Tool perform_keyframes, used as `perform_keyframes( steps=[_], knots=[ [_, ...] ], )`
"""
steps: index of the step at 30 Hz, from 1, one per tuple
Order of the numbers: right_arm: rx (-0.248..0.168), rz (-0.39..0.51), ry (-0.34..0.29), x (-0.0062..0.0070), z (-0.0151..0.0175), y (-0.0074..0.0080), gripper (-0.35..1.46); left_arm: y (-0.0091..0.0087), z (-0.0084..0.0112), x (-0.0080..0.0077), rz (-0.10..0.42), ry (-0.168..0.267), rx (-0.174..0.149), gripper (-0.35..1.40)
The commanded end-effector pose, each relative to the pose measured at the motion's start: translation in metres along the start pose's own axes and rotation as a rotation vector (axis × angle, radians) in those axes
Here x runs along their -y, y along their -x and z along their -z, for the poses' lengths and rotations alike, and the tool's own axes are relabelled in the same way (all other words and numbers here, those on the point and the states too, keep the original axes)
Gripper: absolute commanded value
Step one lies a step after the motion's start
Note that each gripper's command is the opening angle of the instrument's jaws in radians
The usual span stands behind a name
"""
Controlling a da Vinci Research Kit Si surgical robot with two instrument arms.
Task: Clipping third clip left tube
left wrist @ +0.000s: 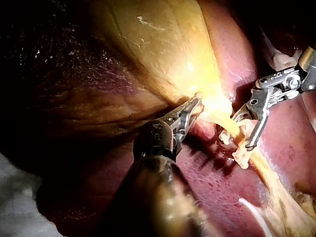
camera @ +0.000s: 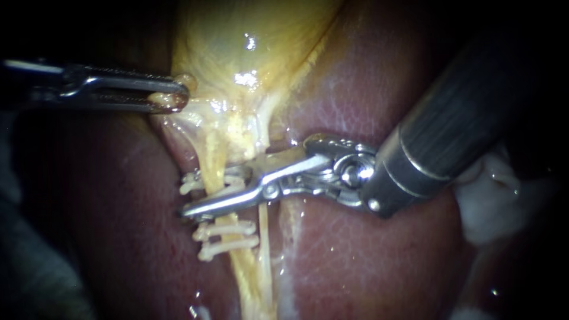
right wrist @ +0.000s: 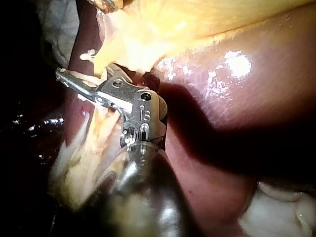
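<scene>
Bare liver [camera: 367, 261] open lower right. Left instrument [camera: 172, 98] clamped on gallbladder [camera: 237, 41] edge, upper left; right instrument [camera: 198, 194] narrowly parted astride yellow left tube [camera: 216, 157], white clips [camera: 228, 228] just below.

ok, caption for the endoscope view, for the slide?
Left instrument grips the gallbladder; right instrument lies across the tube above the two placed clips.

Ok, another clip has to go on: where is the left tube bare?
The left tube is bare between the gallbladder and the two placed clips, and again below them. Crowded between those clips; the right instrument crosses above them.
</scene>
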Motion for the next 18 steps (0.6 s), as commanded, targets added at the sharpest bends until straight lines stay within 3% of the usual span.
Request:
perform_keyframes(
  steps=[1, 9, 18],
  knots=[
    [-0.004, -0.005, -0.004, 0.0003, 0.0000, -0.0003, 0.45, 0.0000, 0.0000, 0.0000, 0.000, 0.000, 0.000, -0.35],
    [-0.006, -0.027, -0.011, 0.0008, 0.0001, -0.0010, 0.38, 0.0000, 0.0000, 0.0000, 0.000, 0.000, 0.000, -0.35],
    [-0.013, -0.056, -0.002, 0.0009, 0.0004, -0.0009, 0.09, 0.0000, 0.0000, 0.0000, 0.000, 0.000, 0.000, -0.35]
  ],
)
